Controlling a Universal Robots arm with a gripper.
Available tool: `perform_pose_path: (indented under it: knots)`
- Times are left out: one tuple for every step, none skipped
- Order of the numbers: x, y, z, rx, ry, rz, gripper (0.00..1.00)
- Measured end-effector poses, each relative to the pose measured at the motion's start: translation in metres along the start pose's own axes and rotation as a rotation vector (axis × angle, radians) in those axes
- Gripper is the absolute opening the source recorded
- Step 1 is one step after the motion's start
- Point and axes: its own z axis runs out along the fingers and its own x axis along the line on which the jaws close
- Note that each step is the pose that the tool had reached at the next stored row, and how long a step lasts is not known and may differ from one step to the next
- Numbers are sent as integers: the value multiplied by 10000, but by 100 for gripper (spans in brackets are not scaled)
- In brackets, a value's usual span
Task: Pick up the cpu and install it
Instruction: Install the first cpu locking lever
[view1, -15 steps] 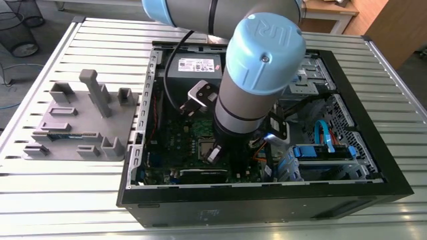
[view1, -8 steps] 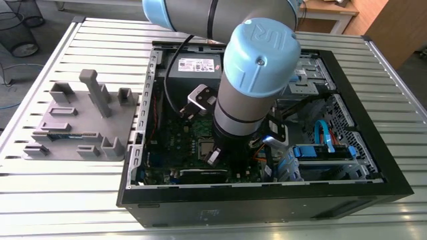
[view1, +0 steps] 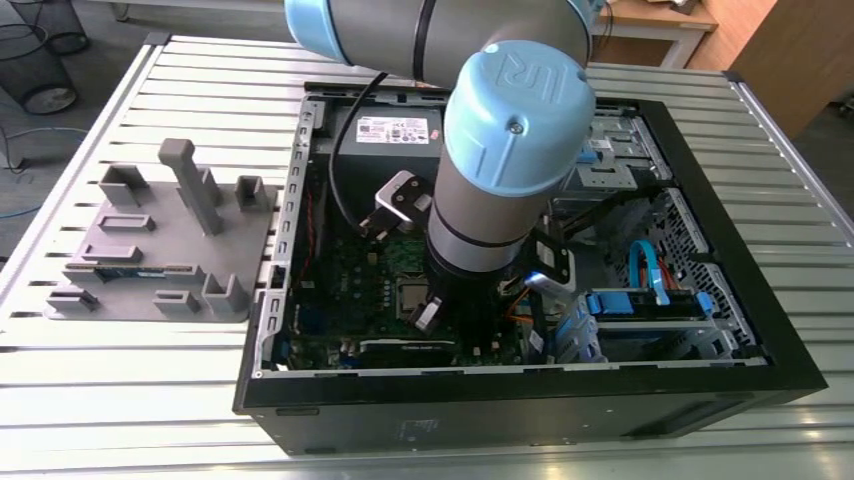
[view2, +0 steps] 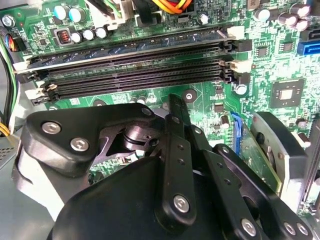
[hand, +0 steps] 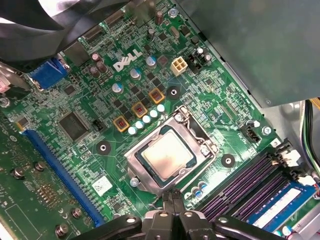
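First wrist view: claw (hand: 172, 200) pressed together, pinching nothing, its tips poised just short of one corner of the socket frame (hand: 136, 162). The cpu (hand: 167, 156) lies flat directly ahead of the tips, seated within that frame, mid-motherboard (hand: 100, 117), with the memory slots (hand: 240, 185) alongside. Judged already placed.

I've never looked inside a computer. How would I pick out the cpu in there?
Start with the open black computer case and the green motherboard lying inside it. Near the board's middle, in the first wrist view, a silver metal frame surrounds the cpu. It is the one flat, plain, shiny silver square; the chips around it are small and dark, and the slots are long.
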Motion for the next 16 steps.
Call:
perform_pose_path:
  knots:
    - [0,0,0,-1,-1,-4,11]
    - [-1,-1,0,-1,0,-7,11]
    - [-2,-2,0,-2,1,-11,11]
    - [-3,-3,0,-2,2,-14,11]
    - [-3,-3,0,-2,1,-16,11]
    - [-3,-3,0,-2,2,-16,11]
    - [-3,-3,0,-2,2,-16,11]
    - [-3,-4,0,-1,2,-17,11]
    - [-3,-3,0,-1,2,-16,11]
    - [-4,-3,-7,0,4,-16,11]
    - [-6,-1,-23,-2,0,-17,11]
    - [-8,0,-47,-2,-2,-17,11]
    - [-11,3,-75,-3,-3,-17,11]
    - [-12,4,-98,-2,0,-17,11]
    - [-12,5,-111,-1,4,-16,11]
    - [-13,5,-111,-1,2,-17,11]
